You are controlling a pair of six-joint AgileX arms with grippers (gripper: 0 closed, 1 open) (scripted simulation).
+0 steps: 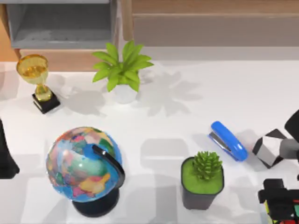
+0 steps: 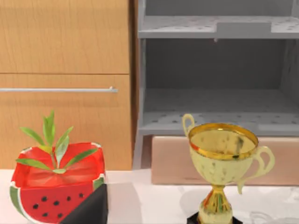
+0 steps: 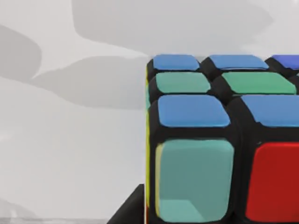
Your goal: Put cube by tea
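cube [image 1: 270,148]: black with white and grey faces, on table [image 1: 187,102] near right edge, just right of stapler, not held
stapler [image 1: 228,140]: blue, lying at an angle, between cube and succulent
succulent [image 1: 202,179]: black pot, front of table, left of cube, apart from it
puzzle cube [image 1: 281,208]: coloured stickers, front right corner, in front of cube; very close in right wrist view [image 3: 219,154], blue, green, teal and red faces
right gripper [image 1: 279,190]: dark, low at front right corner, right over puzzle cube; open or closed: cannot tell
right arm [image 1: 294,125]: dark link at right edge, beside cube
left arm [image 1: 5,156]: parked at left edge, left of globe; grip state: cannot tell
globe [image 1: 84,163]: front left, black stand, tallest thing on that side
trophy [image 1: 36,77]: gold, black base, back left; also in left wrist view [image 2: 223,161]
plant [image 1: 122,70]: leafy, white pot, back centre
watermelon pot [image 2: 58,184]: red, green sprigs, close in left wrist view
shelf [image 2: 217,70]: grey, behind trophy
cabinet [image 2: 65,84]: wooden, bar handle, beside shelf
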